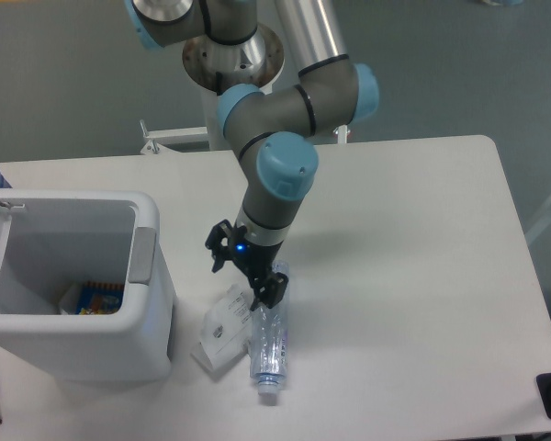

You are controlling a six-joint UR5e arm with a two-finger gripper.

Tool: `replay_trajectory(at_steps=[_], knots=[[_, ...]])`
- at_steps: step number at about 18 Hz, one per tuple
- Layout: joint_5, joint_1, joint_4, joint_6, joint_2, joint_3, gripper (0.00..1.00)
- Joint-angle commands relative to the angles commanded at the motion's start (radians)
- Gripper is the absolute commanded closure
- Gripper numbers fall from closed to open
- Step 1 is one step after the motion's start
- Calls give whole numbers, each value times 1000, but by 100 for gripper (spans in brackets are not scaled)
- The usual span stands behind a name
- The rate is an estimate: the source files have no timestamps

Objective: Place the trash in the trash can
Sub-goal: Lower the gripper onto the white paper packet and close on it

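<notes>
Clear plastic bottle [269, 342] lies on its side on the table [422, 239], cap end pointing toward the near edge, just right of the trash can [73, 294]. Flat white carton [225, 326] w/ black print sits between bottle and can, touching or nearly touching the bottle's left side, propped a bit off flat. Can's lid is swung open; something colourful is already at the bottom inside.

Gripper [245, 274] hangs just above the far end of the bottle and the top corner of the carton, i.e. right of the can, roughly level w/ its grey tab [142, 255]. Fingers are spread apart and hold nothing; blue light glows on the wrist. One fingertip looks very near the bottle's base end, but can't tell whether it touches.

Step in hand, as I read it: lining up for a first pick, approach phase, nothing lifted yet. Both trash items are outside the can, so the task is barely begun.

Next move prob. calls for settling which item to take, turning the wrist so the fingers straddle it across the narrow way, then coming down and closing. Bottle is round and slick, could roll; carton is thin and may be hard to get under.
</notes>
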Motion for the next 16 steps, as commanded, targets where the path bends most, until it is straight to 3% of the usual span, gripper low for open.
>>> replay_trajectory(at_steps=[6, 12, 16], knots=[[0, -6, 60, -32, -42, 2, 0], [0, -23, 71, -78, -52, -12, 0], [0, -23, 109, -87, -74, -12, 0]])
